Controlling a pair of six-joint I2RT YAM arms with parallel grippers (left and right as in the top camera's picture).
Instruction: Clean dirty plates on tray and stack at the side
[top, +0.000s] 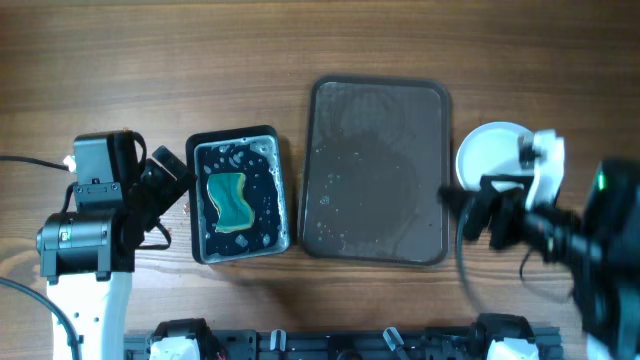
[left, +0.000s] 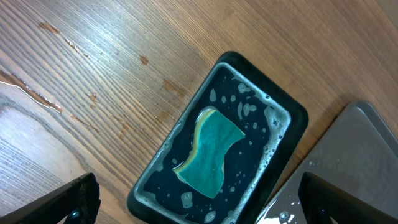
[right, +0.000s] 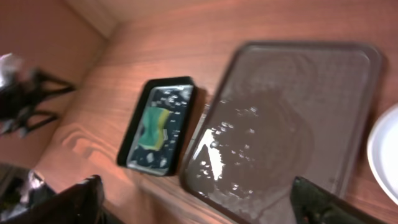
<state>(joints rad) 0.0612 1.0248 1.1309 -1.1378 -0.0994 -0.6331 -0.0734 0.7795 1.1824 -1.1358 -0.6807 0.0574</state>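
Observation:
A grey tray (top: 378, 170) lies in the middle of the table, wet and with no plates on it; it also shows in the right wrist view (right: 292, 118) and at the right edge of the left wrist view (left: 354, 162). A white plate (top: 487, 153) sits to the right of the tray, and its edge shows in the right wrist view (right: 384, 152). My left gripper (top: 165, 180) is open and empty, left of the black soapy dish. My right gripper (top: 480, 210) is open and empty, near the plate and the tray's right edge.
A black dish (top: 240, 192) of soapy water holds a teal and yellow sponge (top: 229, 200), left of the tray; both show in the left wrist view, the dish (left: 161, 186) and the sponge (left: 210, 151). Cables lie at the far left.

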